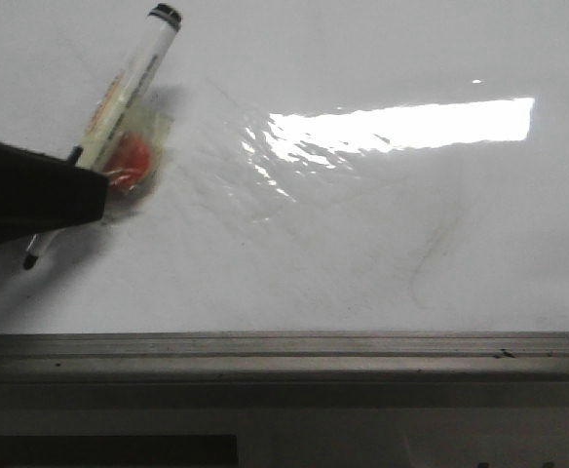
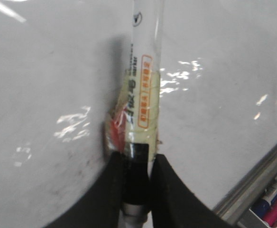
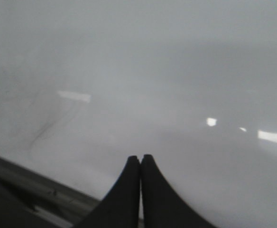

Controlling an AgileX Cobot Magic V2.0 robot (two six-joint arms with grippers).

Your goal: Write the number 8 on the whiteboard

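1. Your left hand (image 1: 70, 190) is clamped on a whiteboard marker (image 1: 119, 102); in the left wrist view the two fingers (image 2: 169, 190) pinch the dark section of the barrel (image 2: 141, 99) near its writing end, with a scrap of red and clear tape beside the grip.

2. Long axis of the marker: it slants from its dark tip (image 1: 31, 260), the end nearest the grey edge rail (image 1: 284, 353), up to the capped back end farthest from the rail. The tip sits at or just off the whiteboard (image 1: 382, 253); you cannot tell contact from these views.

3. No number 8 is visible anywhere on the board. Only faint grey smudge curves show, one towards the right of the glare patch in the front view and one in the right wrist view (image 3: 48, 128). Judgement: writing has not started.

4. Governing relation: the open writing area lies to the right of the tip, along the rail. The left hand holds the pen and is the only one placed to write.

5. Your right hand (image 3: 141, 164) has its fingers pressed together on nothing, hovering over bare board near the rail.

6. Judgement: next, bring the tip into firm contact, then trace the upper loop.
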